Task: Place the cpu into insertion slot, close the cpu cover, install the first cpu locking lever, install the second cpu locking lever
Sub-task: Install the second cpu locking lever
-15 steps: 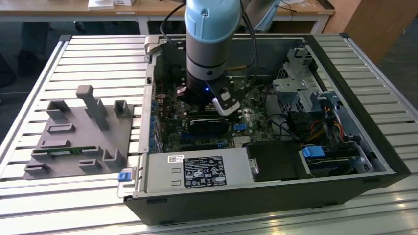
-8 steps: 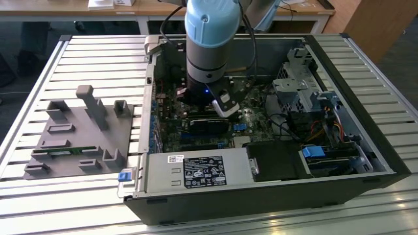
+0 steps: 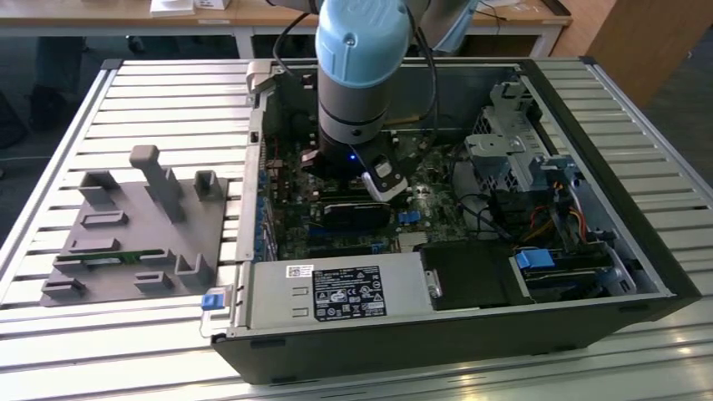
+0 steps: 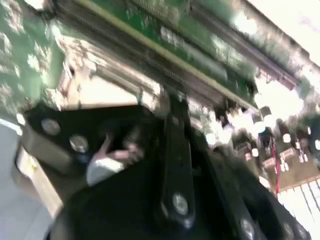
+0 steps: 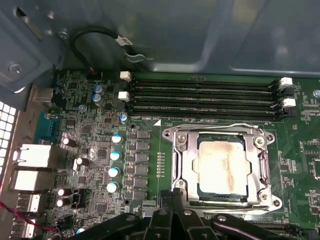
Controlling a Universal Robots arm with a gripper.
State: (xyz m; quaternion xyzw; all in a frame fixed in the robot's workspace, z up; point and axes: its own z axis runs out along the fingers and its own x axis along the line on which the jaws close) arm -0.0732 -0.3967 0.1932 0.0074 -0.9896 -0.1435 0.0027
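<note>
1. cpu: pale silvery-beige top, smudged tan patches.
2. cpu cover: bright silver frame.
3. circuit board: green, dotted with light-blue-capped capacitors.
4. memory slots: black, white end clips.
5. arm: light blue cap, dark grey body.
6. computer case: black.
7. fixture block: plain grey.
8. gripper: black linkage.
</note>
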